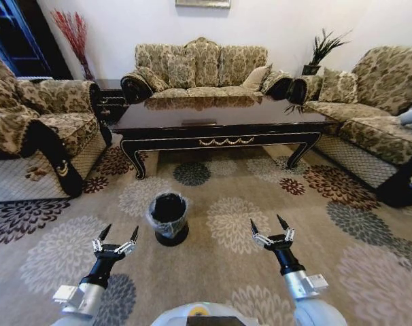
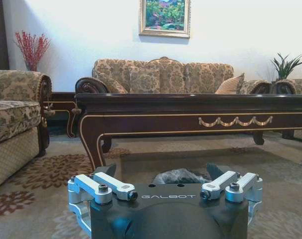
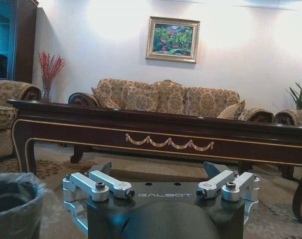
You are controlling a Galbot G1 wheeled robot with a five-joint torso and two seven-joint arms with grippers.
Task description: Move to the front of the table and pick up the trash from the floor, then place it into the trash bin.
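Note:
The dark glossy table [image 1: 219,122] with the gold swag on its front edge stands ahead across the patterned carpet floor [image 1: 247,183]. The small black trash bin [image 1: 168,217], lined with a crinkly bag, sits on the floor between me and the table, just ahead of my left gripper [image 1: 117,234]. My right gripper [image 1: 270,227] hovers to the bin's right. Both are open and hold nothing. The left wrist view looks past the left gripper [image 2: 163,172] at the bin's bag [image 2: 178,175] and the table [image 2: 191,117]. The right wrist view has the right gripper [image 3: 158,169], the bin [image 3: 14,204] and the table [image 3: 166,134]. The trash is out of view.
Patterned sofas ring the table: an armchair [image 1: 36,136] on the left, a three-seat sofa [image 1: 199,68] behind, another sofa [image 1: 376,115] on the right. A small dark side table [image 1: 111,102] fills the back left corner. Open carpet lies around the bin.

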